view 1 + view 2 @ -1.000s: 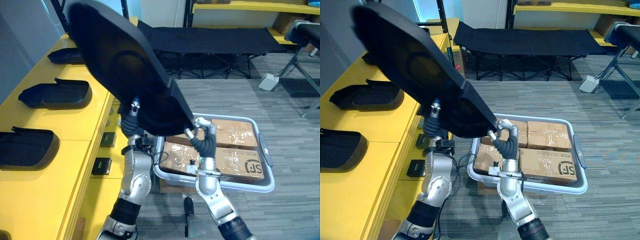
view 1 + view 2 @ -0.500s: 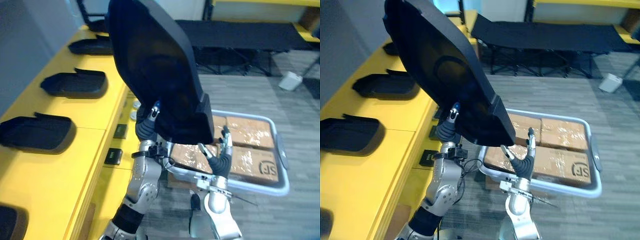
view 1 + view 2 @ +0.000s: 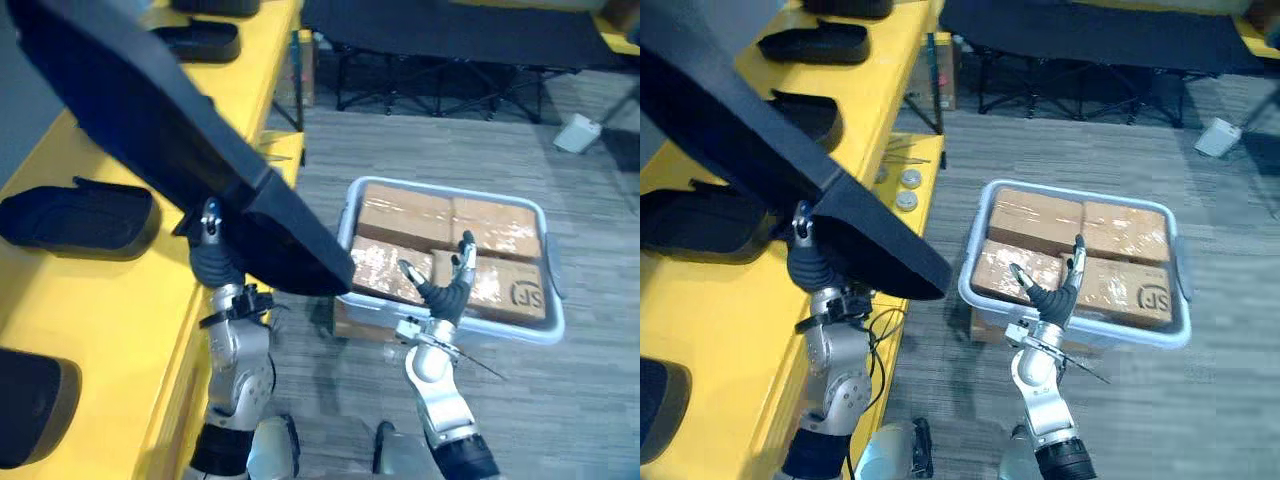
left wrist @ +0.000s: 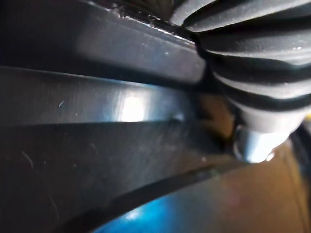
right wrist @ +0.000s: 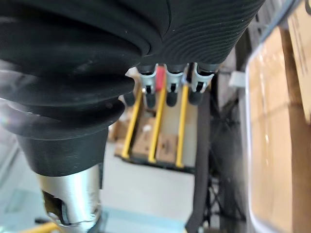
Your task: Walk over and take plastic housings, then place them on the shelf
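A large black plastic housing hangs tilted in the air above the yellow shelf, its low end pointing toward the floor. My left hand grips it from underneath near that low end, and the left wrist view shows its dark edge close up. My right hand is open with its fingers spread. It is apart from the housing and above the near side of the grey tote. Five more black housings lie along the shelf.
The grey tote on the floor holds several taped cardboard boxes. A black folding cot stands at the back and a small white box sits on the floor at right. Small round parts lie near the shelf's edge.
The camera has swung. My right hand has come off the housing's lower edge and now stands open over the tote. The left hand alone has swung the housing left, over the shelf.
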Tool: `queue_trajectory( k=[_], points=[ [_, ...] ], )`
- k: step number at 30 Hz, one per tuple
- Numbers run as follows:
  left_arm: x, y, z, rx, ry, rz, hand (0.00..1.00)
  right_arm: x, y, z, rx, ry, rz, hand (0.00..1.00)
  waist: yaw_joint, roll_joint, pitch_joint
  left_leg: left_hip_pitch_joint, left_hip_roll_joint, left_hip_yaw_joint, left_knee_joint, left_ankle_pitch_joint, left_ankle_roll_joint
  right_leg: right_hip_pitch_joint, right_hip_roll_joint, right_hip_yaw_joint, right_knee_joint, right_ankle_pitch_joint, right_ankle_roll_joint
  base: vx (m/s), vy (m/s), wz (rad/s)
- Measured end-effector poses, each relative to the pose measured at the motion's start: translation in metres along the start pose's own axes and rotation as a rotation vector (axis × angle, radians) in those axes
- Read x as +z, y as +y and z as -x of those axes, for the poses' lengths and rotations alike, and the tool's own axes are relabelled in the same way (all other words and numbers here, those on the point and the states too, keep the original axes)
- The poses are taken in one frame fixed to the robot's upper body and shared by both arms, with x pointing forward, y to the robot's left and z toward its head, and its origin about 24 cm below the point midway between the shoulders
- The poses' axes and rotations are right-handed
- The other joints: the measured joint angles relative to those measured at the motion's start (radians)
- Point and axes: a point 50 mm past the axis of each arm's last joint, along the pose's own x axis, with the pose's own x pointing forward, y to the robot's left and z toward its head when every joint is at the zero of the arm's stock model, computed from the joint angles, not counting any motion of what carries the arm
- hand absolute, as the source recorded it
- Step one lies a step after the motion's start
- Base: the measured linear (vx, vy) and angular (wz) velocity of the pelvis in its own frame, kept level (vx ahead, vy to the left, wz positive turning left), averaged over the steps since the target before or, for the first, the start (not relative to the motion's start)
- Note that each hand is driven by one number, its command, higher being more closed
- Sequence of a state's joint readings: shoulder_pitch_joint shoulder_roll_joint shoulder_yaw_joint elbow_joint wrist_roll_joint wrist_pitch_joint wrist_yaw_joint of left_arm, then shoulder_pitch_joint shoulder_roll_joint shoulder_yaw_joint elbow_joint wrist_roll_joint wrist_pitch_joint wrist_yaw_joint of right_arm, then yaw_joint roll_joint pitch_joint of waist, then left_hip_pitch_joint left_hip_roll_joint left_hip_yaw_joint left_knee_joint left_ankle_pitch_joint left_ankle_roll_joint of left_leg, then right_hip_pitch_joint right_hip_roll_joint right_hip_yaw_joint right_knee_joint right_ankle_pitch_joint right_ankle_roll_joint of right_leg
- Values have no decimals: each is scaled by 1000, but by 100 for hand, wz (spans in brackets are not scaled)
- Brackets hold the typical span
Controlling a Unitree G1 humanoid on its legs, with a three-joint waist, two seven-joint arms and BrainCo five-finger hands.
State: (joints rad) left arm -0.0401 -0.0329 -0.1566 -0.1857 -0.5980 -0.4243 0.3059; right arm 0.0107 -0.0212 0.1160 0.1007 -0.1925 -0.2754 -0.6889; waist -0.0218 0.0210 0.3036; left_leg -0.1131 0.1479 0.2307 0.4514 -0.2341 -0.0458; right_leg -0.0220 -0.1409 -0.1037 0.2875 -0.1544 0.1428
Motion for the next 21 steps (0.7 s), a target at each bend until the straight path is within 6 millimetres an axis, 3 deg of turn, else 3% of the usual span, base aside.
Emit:
queue_trajectory(
  k=[3, 4, 5, 6, 7, 8, 10, 12, 13, 15, 17, 18, 19, 20, 21],
  points=[
    [-2, 15, 10, 72, 12, -1, 100, -20, -31, 10, -42, 80, 76, 0, -32, 2, -8, 20, -12, 31, -37, 44, -20, -50, -11, 12, 77, -48, -43, -188, -81, -22],
    [3, 14, 9, 70, -10, 1, 100, -23, -40, 9, -59, 90, 92, 0, -46, 0, -9, 21, -29, 54, -61, 65, -7, -70, -32, 11, 80, -49, -47, -129, -51, 11],
    [7, 10, 8, 57, -30, 6, 100, -25, -48, 8, -72, 97, 107, 0, -49, 16, -15, 8, -6, 128, 46, 38, 33, -80, -47, -17, 80, -49, -47, -117, -43, 17],
    [9, 8, 8, 47, -45, -18, 100, -26, -50, 10, -69, 102, 112, 0, -48, 19, -17, 13, 2, 161, 73, 23, 51, -79, -49, -33, 80, -49, -48, -112, -18, 29],
    [14, 1, 8, 22, -81, -67, 100, -26, -49, 12, -52, 103, 107, 0, -49, 41, -31, 45, 1, 196, 28, -2, 55, -72, -49, -52, 86, -44, -48, -57, 28, 40],
    [20, -4, 8, -5, -111, -98, 100, -24, -47, 13, -45, 99, 99, 0, -48, 50, -36, 72, -10, 187, -22, -20, 37, -63, -51, -71, 89, -41, -48, -64, 48, 51],
    [31, -14, 11, -56, -164, -162, 100, -19, -40, 13, -20, 82, 79, 0, -21, 44, -49, 89, -42, 165, -69, -15, 35, -45, -66, -92, 79, -43, -44, -28, 25, 43],
    [42, -21, 16, -109, -206, -218, 100, -13, -35, 14, -16, 59, 38, 0, -15, 32, -71, 94, -83, 114, -114, -12, 40, 10, -89, -147, 33, -40, -50, 86, 32, 75],
    [47, -23, 19, -132, -228, -250, 100, -11, -33, 16, -8, 54, 15, 0, -16, 20, -102, 97, -107, 75, -161, -5, 50, 18, -100, -160, 37, -37, -75, 149, 50, 81],
    [54, -28, 22, -163, -259, -285, 100, -4, -26, 16, 18, 23, -32, 0, -6, 16, -118, 108, -117, 44, -206, 28, 62, -37, -119, -156, 160, 18, -85, 141, 94, 69],
    [59, -30, 23, -186, -280, -324, 100, 1, -17, 17, 66, 6, -66, 0, 5, -2, -121, 142, -124, 9, -258, 69, 63, -75, -137, -152, 271, 34, -115, 129, 72, 61],
    [60, -29, 23, -190, -286, -348, 100, 3, -12, 18, 93, -1, -85, 0, 4, -5, -121, 149, -121, -17, -269, 77, 63, -82, -142, -146, 301, 25, -134, 200, -45, 88],
    [62, -28, 22, -176, -298, -379, 100, 8, -5, 17, 129, -22, -128, 0, 3, -3, -128, 148, -115, -66, -273, 78, 61, -78, -140, -139, 273, -32, -133, 203, -80, 91],
    [63, -27, 22, -165, -302, -384, 100, 11, -2, 15, 144, -34, -146, 0, 4, -9, -132, 148, -111, -84, -273, 77, 60, -80, -139, -138, 257, -51, -132, 236, -148, 98],
    [64, -25, 21, -146, -306, -404, 100, 16, 4, 10, 170, -63, -162, 0, 6, 7, -124, 146, -96, -124, -273, 75, 50, -87, -135, -119, 215, -56, -135, 158, -184, 81]
  ],
)
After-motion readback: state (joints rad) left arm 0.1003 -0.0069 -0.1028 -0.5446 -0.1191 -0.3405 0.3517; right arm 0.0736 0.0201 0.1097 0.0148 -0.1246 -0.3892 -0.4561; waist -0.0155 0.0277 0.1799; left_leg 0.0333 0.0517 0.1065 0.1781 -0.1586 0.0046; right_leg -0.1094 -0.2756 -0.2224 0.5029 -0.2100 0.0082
